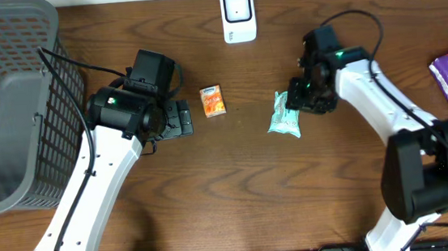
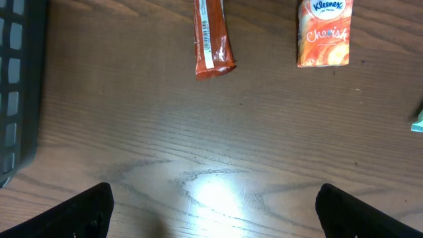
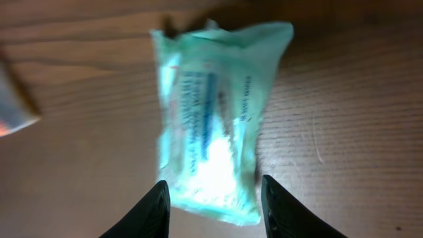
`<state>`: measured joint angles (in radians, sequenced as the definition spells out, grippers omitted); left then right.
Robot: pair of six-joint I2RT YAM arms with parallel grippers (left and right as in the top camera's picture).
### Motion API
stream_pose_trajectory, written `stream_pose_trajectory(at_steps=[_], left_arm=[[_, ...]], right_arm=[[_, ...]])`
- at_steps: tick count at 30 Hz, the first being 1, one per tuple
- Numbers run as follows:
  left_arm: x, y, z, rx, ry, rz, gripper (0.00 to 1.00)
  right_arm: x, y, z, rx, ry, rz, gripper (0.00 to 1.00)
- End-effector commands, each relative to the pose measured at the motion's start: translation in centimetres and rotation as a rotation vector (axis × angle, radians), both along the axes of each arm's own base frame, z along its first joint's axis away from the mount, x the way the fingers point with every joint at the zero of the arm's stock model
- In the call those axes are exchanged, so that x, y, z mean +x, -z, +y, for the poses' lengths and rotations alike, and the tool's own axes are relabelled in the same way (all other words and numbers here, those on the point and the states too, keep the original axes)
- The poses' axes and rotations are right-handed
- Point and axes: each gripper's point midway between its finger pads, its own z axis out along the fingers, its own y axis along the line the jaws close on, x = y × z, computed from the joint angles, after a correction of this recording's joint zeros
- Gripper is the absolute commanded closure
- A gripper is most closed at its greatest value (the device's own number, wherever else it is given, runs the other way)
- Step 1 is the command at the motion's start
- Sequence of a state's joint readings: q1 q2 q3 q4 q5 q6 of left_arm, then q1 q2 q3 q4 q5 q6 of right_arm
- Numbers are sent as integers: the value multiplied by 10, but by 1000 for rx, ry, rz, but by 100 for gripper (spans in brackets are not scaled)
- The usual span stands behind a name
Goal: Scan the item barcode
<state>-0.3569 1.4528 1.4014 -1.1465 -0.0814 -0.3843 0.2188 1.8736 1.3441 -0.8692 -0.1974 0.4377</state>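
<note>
Grey basket (image 1: 12, 30): stiff plastic mesh, far left on the table (image 1: 213, 191).
Left end effector (image 2: 213, 213): spread wide, holding nothing.
White scanner (image 1: 238, 14): boxy, upright at the back edge.
Mint packet (image 3: 218, 112): crinkly glossy film, flat right of centre, print up.
Right end effector (image 3: 215, 206): half-spread fingers (image 3: 155, 211) hover above the packet, not gripping it.
Advice: pinch the fuller body, not the thin seam, then face the barcode squarely toward the scanner.

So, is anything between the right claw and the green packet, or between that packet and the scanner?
Nothing visible. The right claw hovers above the green packet, and only bare table lies between it and the white scanner; the orange tissue pack sits aside.
</note>
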Motion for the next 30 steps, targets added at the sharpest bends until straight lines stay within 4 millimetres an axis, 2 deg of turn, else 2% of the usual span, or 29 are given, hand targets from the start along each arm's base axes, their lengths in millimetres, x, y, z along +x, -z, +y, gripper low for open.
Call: stream_pose_trajectory(at_steps=[1, 4, 7, 9, 15, 18, 24, 30], left_arm=[[1, -1, 2, 9, 9, -2, 2], [1, -1, 2, 9, 9, -2, 2], [1, -1, 2, 9, 9, -2, 2], [1, -1, 2, 9, 9, -2, 2], [1, -1, 2, 9, 9, -2, 2], [1, -1, 2, 9, 9, -2, 2], [1, -1, 2, 9, 9, -2, 2], [1, -1, 2, 9, 9, -2, 2]], right_arm=[[-8, 35, -11, -98, 56, 60, 61], [-10, 48, -8, -97, 49, 84, 62], [-9, 48, -3, -71, 45, 86, 62], [-3, 38, -3, -67, 28, 67, 60], [16, -11, -3, -66, -30, 13, 46], [15, -21, -6, -71, -55, 19, 46], [-1, -3, -15, -64, -44, 86, 39], [-8, 30, 5, 80, -41, 74, 36]])
